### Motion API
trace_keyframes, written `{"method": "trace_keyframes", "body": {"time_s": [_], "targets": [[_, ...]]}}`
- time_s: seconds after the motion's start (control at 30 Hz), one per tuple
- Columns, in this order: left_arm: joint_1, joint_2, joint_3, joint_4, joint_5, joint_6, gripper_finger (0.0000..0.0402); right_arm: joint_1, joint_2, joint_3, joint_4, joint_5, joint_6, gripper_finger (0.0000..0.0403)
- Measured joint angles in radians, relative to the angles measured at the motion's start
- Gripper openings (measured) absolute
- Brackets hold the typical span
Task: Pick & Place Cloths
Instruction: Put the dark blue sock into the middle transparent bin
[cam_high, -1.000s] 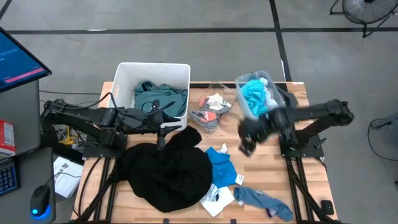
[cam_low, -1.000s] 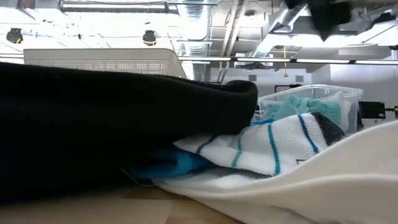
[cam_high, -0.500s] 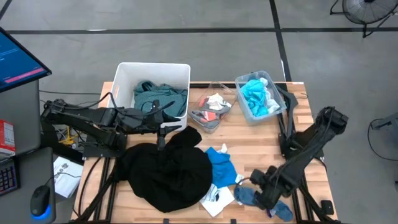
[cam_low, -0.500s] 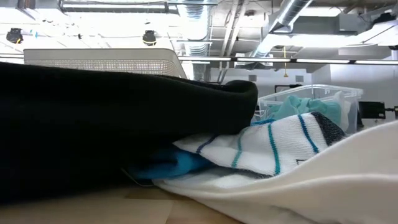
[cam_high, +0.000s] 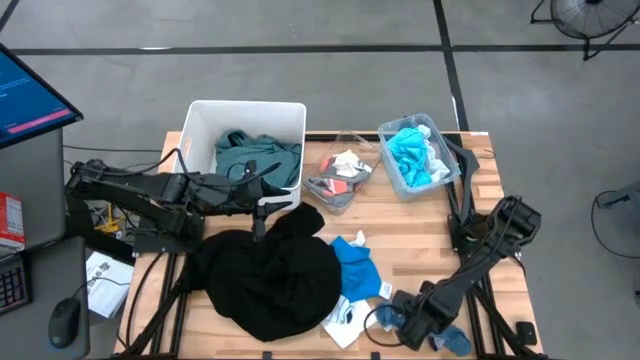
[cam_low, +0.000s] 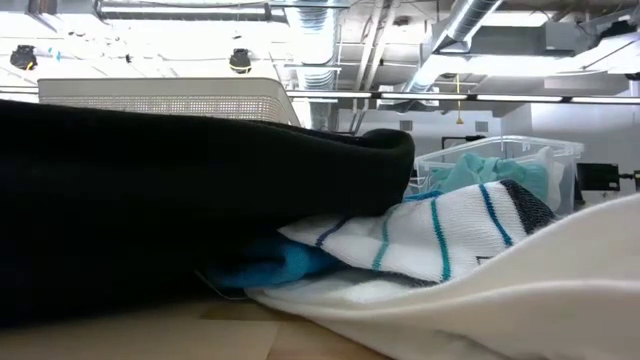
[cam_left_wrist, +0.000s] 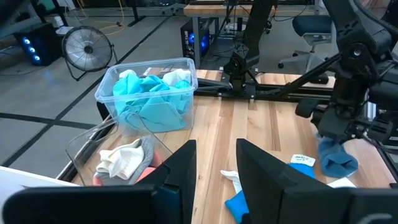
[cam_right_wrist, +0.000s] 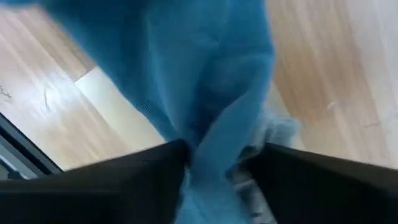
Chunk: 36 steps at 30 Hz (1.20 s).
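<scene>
My right gripper (cam_high: 400, 318) is down at the table's near edge, part open and closing on a blue-grey sock (cam_high: 440, 330); it also shows in the left wrist view (cam_left_wrist: 336, 134). My left gripper (cam_left_wrist: 214, 180) is open and empty over the far edge of the large black garment (cam_high: 270, 280), beside the white bin (cam_high: 195, 120), which holds the teal-green shirt (cam_high: 255, 155). The cyan shirt (cam_high: 412, 155) lies in a clear bin. A bright blue piece (cam_high: 355, 265) and a white piece (cam_high: 350, 318) lie on the table beside the black garment. My right gripper has a bunched fold of the blue-grey sock (cam_right_wrist: 217, 124) between its two fingers, not yet pinched, at the sock's left end. The fingers come from above, pointing down. The sock's other end (cam_high: 450, 338) lies on the table.
A second clear bin (cam_high: 340, 175) with white and grey socks stands tilted between the white bin and the cyan shirt's bin (cam_high: 445, 150). Bare wood (cam_high: 420, 230) shows at the table's middle right. In the low view a striped white sock (cam_low: 430, 235) lies against the black garment.
My right gripper has swung from high beside the cyan shirt's bin toward the table's near edge and down onto the blue-grey sock, then shifted a little left along that edge. The sock's left end is bunched under it.
</scene>
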Motion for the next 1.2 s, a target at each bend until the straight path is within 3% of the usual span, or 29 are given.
{"method": "trace_keyframes", "body": {"time_s": [0.1,0.13,0.43,0.67,0.8,0.93,1.2], "targets": [[0.000,0.000,0.000,0.000,0.000,0.000,0.0099,-0.018,-0.007,0.000,-0.007,-0.006,-0.047,0.0047],[0.000,0.000,0.000,0.000,0.000,0.000,0.0099,-0.025,-0.018,-0.001,-0.021,0.007,-0.061,0.0026],[0.000,0.000,0.000,0.000,0.000,0.000,0.0099,-0.178,-0.215,-0.002,-0.275,0.188,-0.228,0.0011],[0.000,0.000,0.000,0.000,0.000,-0.007,0.0099,-0.382,-0.275,-0.002,-0.326,0.264,-0.500,0.0006],[0.000,0.000,0.000,0.000,0.000,-0.007,0.0099,-0.468,-0.204,-0.002,-0.338,0.311,-0.665,0.0024],[0.000,0.000,0.000,0.000,0.000,-0.007,0.0099,-0.536,-0.153,-0.002,-0.337,0.318,-0.791,0.0068],[-0.008,0.000,0.000,-0.001,0.000,-0.007,0.0099,-0.556,-0.232,-0.002,-0.258,0.282,-0.975,0.0232]]}}
